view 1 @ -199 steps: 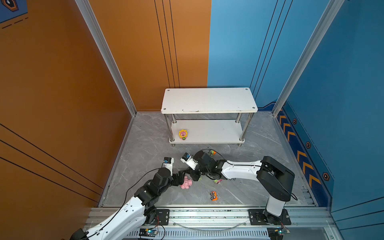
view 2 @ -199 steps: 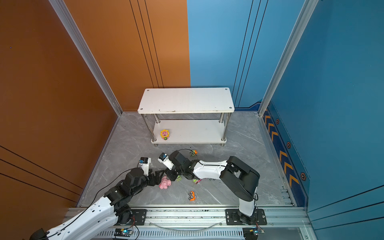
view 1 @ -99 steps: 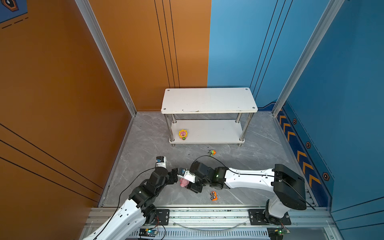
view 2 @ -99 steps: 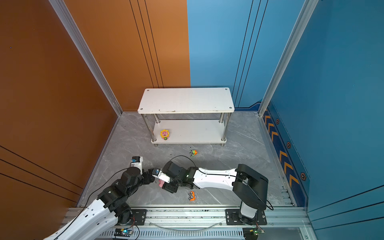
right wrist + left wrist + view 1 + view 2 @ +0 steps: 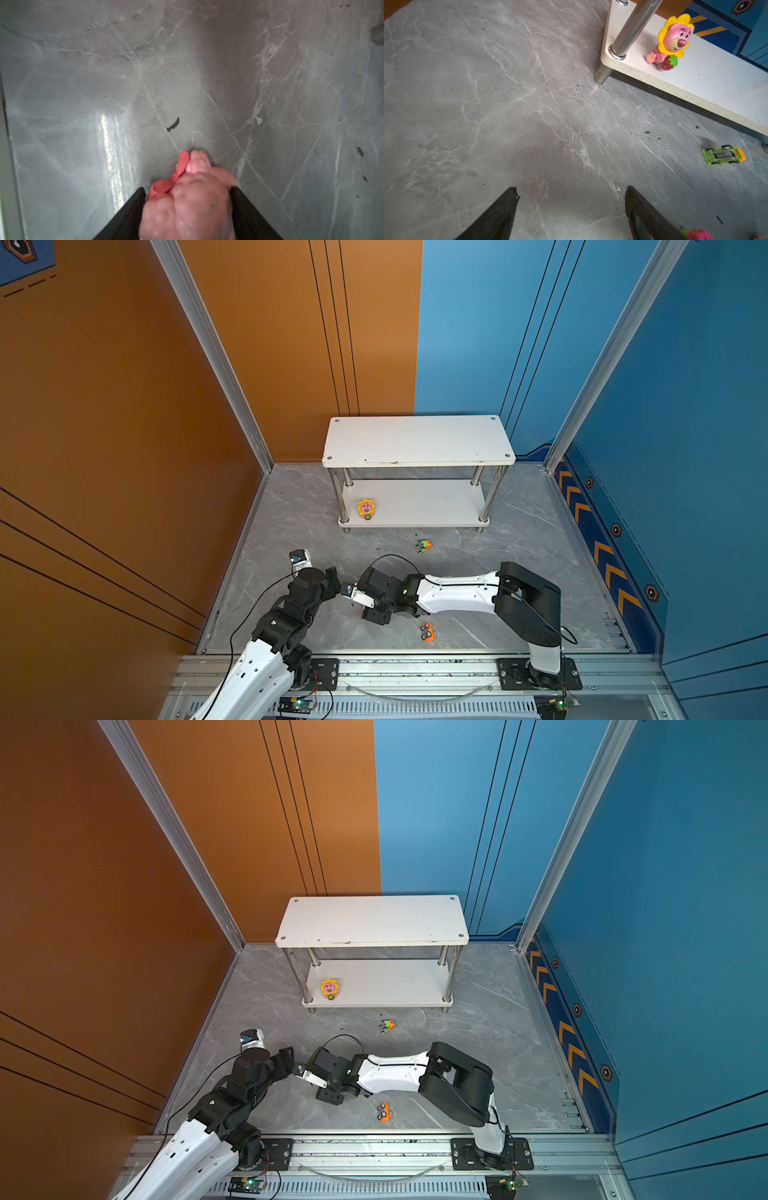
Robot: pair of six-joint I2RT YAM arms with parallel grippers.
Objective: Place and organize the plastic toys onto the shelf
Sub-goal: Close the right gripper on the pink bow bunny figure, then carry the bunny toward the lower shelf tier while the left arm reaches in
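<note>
Where right gripper sat shut beside pink figurine a second ago, jaws now are closing around it, low on tabletop. Left gripper wide, empty, backed off. Carry to shelf likely next.

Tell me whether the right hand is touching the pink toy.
Touching. In the right wrist view the pink toy fills the gap in the right hand, meeting both fingers.

- Both top views: high up, far off, facing steeply down, sharing the whole floor and shelf.
- Wrist views: low, close, facing the floor; the left wrist view also shows the shelf's lower board.
</note>
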